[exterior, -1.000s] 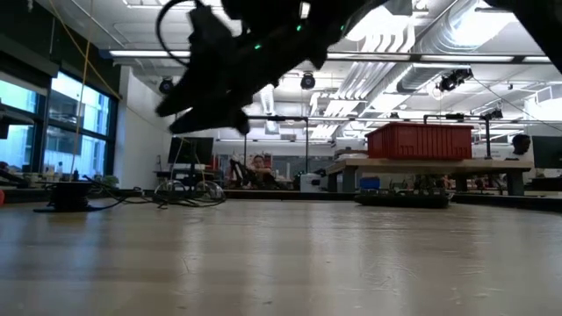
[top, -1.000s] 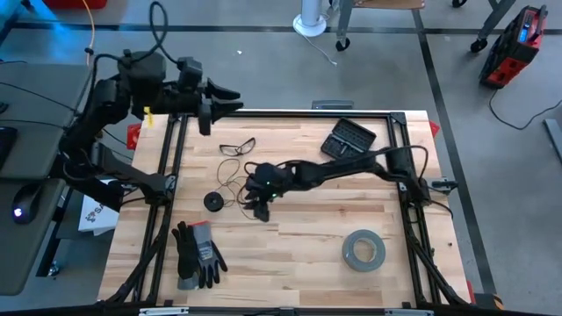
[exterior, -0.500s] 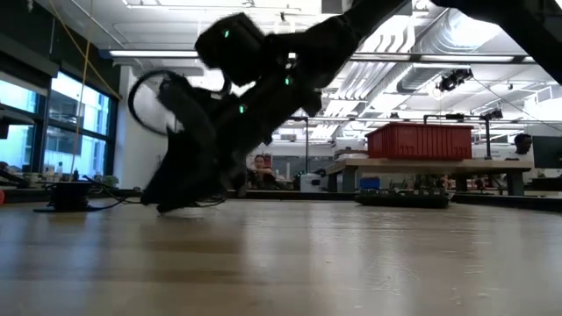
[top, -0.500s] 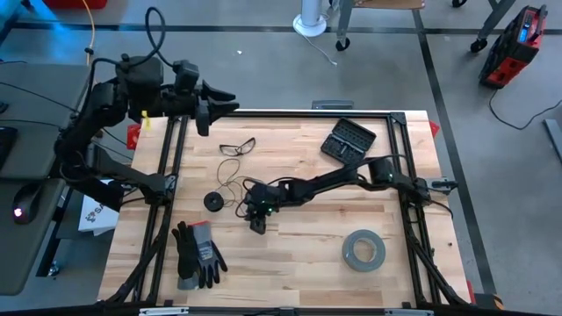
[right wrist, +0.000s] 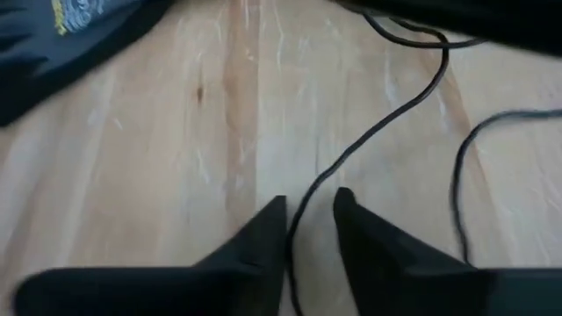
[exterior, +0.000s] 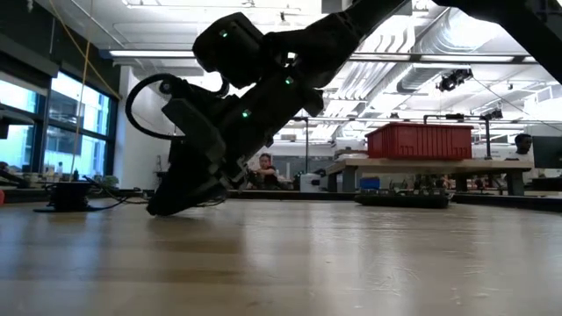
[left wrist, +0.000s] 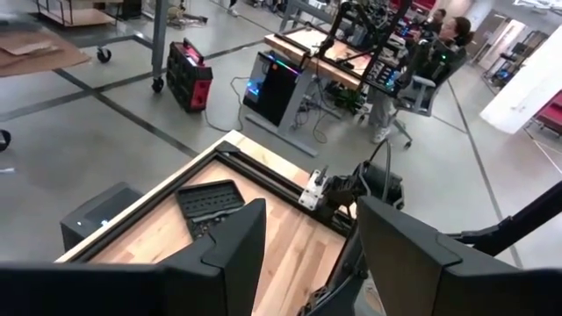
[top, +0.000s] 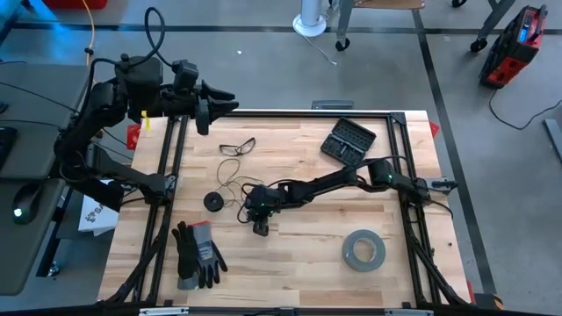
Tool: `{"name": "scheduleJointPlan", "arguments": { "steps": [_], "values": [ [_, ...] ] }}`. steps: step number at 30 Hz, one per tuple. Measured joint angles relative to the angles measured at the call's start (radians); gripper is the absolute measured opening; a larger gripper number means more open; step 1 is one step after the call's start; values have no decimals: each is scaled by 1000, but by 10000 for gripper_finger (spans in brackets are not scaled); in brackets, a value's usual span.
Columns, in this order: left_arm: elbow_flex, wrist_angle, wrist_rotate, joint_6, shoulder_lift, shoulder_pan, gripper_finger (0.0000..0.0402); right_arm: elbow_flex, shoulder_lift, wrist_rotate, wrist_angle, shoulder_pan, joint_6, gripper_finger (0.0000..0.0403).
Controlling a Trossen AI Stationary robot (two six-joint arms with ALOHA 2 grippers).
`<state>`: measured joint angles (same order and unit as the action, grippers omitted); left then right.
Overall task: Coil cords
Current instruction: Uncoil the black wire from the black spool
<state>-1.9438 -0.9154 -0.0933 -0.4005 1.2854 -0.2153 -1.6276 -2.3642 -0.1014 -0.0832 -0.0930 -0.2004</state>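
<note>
At the centre-left of the high view, the right gripper (top: pixel 260 227) is pressed down to the wooden table (top: pixel 299 254). In its wrist view the two fingers (right wrist: pixel 263 230) stand narrowly apart with the thin dark cord (right wrist: pixel 373 132) running straight into the gap between them; they look close to pinching it, though a firm hold cannot be confirmed. To do this step well, the jaws should close squarely on the strand at table level, without scraping the wood. The lift should then be gentle, so the loose loops do not snag or drag the spool.

Just left of the gripper in the high view, the cord (top: pixel 230 182) lies in slack loops beside its small black spool (top: pixel 212 201). The black gloves (top: pixel 198 253) lie below, the glasses (top: pixel 237 146) above, the grey tape roll (top: pixel 363 249) at lower right and a dark bit case (top: pixel 348 140) at the upper middle.

The left gripper (top: pixel 219 97) waits raised off the table's upper left corner, its fingers partly open and empty.

Farther off, the left wrist view shows a concrete floor, workbenches and a seated person (left wrist: pixel 443 44).
</note>
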Motion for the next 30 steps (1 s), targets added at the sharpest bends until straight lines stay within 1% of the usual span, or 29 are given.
{"name": "scheduleJointPlan", "arguments": {
  "steps": [2,3,4,8,13,15,19,21,24,30],
  "values": [
    [0,0,-6,-8,0,0,176,0,0,-7,-21,1,0,38],
    [0,0,-9,-9,0,0,176,0,1,-19,-24,1,0,20],
    [0,0,-11,-9,0,0,176,1,3,-30,-27,1,-1,11],
    [0,0,-19,-9,-1,0,176,4,25,-49,-57,1,-2,3],
    [0,2,-29,-1,-7,0,176,11,98,-85,-126,16,24,2],
    [0,16,-32,9,-11,0,176,11,156,-97,-167,27,68,1],
    [0,89,-44,24,-23,-7,173,7,278,-139,-234,64,157,1],
    [-1,135,-49,28,-28,-9,173,8,343,-143,-263,85,181,1],
    [-1,182,-48,42,-36,-14,173,8,454,-143,-274,120,199,0],
    [-1,215,-48,82,-40,-15,172,7,653,-131,-251,182,191,0]
  ]
}}
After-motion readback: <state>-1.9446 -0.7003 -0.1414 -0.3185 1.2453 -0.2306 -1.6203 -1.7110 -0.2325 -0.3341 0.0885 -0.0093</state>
